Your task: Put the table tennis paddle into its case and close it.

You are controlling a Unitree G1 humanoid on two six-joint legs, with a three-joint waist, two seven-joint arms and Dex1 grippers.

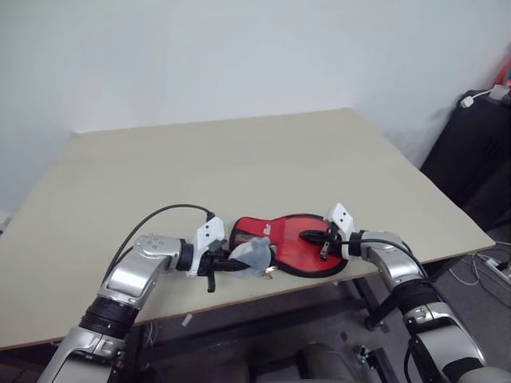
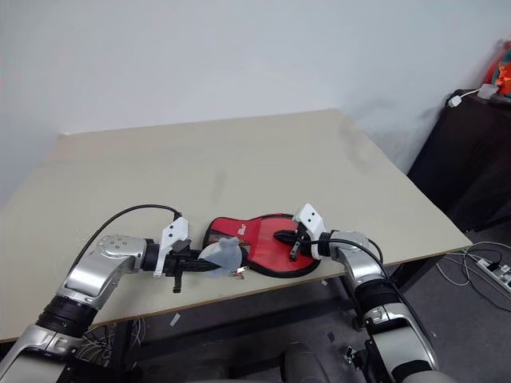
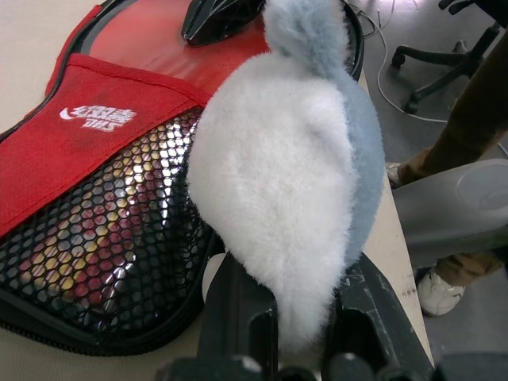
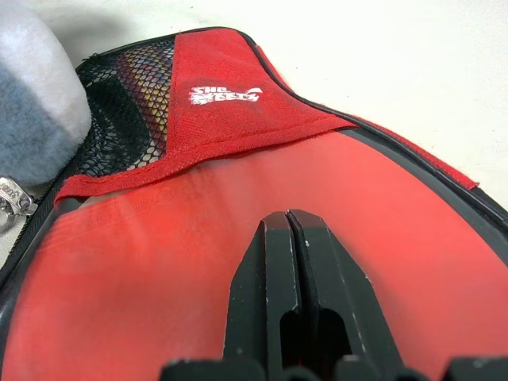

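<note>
The case (image 1: 297, 249) lies flat near the table's front edge, red front up, with black zip edging. The table tennis paddle is inside it: its red face (image 4: 159, 262) shows behind the clear plastic, and its striped handle shows through the black mesh (image 3: 95, 246). My left gripper (image 1: 239, 266) is at the case's narrow end, shut on a fluffy grey-blue and white lump (image 3: 278, 175) beside the mesh. A small metal ring (image 4: 9, 198) sits by the lump at the zip edge. My right gripper (image 4: 290, 218) is shut, and its tips rest on the round clear front (image 1: 307, 236).
The beige table (image 1: 239, 159) stretches away behind the case, and its front edge (image 1: 319, 283) runs just below it. A black cabinet (image 1: 471, 159) stands at the right, with cables and a power strip (image 2: 487, 270) on the floor. A person's leg and shoe (image 3: 436, 290) stand beyond the table edge.
</note>
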